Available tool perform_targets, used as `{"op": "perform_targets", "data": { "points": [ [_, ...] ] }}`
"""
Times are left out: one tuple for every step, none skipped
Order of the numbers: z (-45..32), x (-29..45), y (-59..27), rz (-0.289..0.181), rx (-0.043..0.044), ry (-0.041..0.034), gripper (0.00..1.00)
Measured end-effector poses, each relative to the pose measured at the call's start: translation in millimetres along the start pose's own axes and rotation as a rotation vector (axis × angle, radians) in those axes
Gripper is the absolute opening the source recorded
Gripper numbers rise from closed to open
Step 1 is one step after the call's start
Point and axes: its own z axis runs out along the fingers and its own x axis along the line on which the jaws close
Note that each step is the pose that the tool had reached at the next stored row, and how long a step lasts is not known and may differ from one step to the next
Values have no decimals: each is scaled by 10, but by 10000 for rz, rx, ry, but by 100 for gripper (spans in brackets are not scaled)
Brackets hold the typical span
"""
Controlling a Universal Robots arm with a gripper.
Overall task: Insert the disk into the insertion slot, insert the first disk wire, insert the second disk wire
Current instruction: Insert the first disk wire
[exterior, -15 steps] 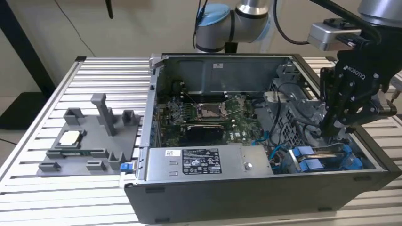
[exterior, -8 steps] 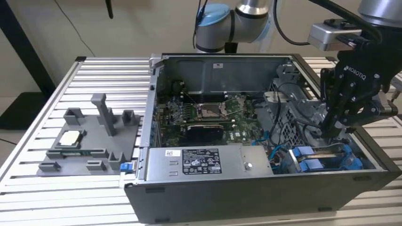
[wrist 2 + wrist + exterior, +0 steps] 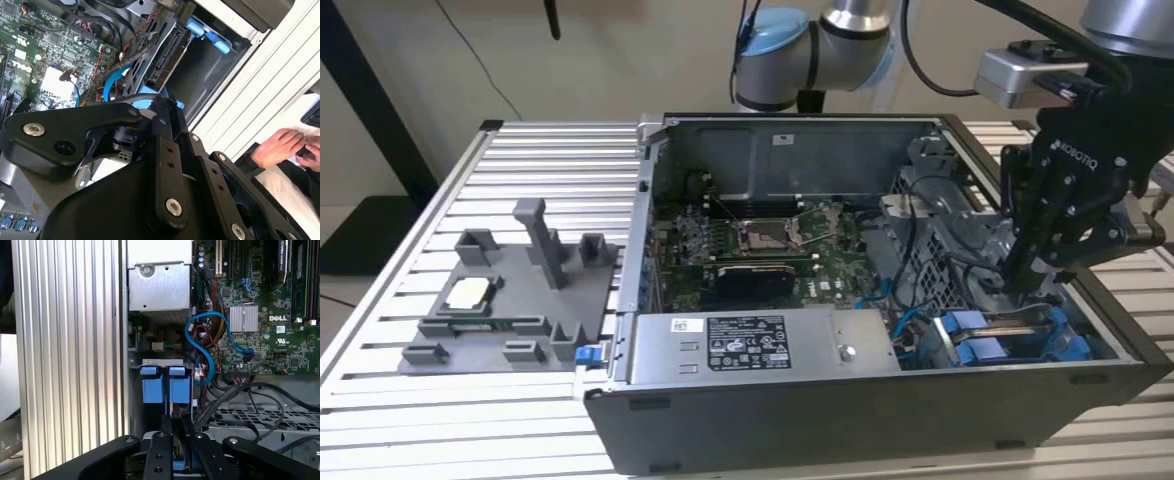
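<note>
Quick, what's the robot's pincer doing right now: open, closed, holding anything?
The pincer: almost closed, whether on anything cannot be told; it hangs low in the computer case, by the disk in its blue frame.

The exterior view overlooks the whole computer case point(image 3: 854, 420); both wrist views look closely into its drive bay point(image 3: 210, 75) point(image 3: 136, 410).

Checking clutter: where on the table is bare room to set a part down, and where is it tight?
Bare slats lie beyond the grey fixture tray, toward the table's far edge, and in front of it. Tight: inside the open case at the exterior view's right, where the gripper hangs among cables above the blue disk carrier.
</note>
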Motion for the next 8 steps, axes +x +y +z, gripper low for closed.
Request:
{"op": "perform_targets", "data": {
  "points": [
    [3,0,0,0,0,13,19],
    [7,-1,0,0,1,38,19],
    [11,-1,0,1,1,69,19],
    [18,-2,0,1,2,86,19],
    [27,-3,-1,1,2,88,19],
    [36,-4,-5,0,3,90,19],
    [46,-6,-9,-1,3,87,19],
    [56,-7,-12,1,2,64,19]
  ]
}}
